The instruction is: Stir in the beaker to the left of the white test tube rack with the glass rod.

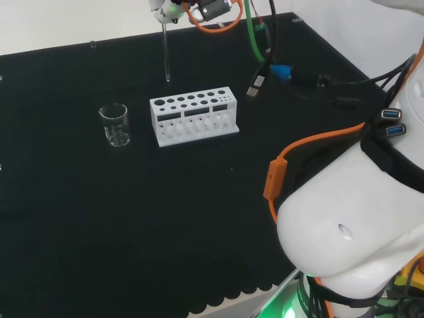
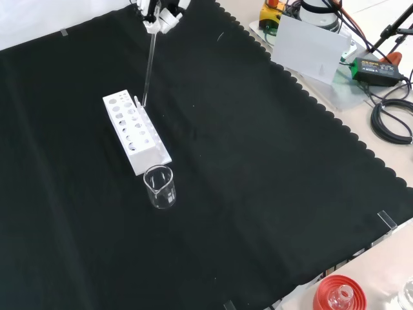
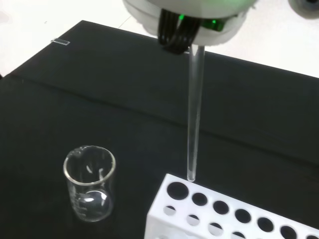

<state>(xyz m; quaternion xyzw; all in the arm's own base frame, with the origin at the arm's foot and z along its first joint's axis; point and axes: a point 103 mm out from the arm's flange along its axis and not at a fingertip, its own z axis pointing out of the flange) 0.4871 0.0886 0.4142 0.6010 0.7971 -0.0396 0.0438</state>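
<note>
Robot hand (image 2: 158,16) grasping the glass rod (image 2: 149,64) upright, its tip just above the rack (image 2: 135,132) toward the counter's (image 2: 258,168) far edge in the head view; the beaker (image 2: 159,186) beside the rack is not yet entered, stirring remains.

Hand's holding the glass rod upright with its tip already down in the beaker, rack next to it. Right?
Not quite. The hand holds the glass rod upright, but its tip hangs above the white test tube rack, not in the beaker beside it. The wrist view shows it.
</note>
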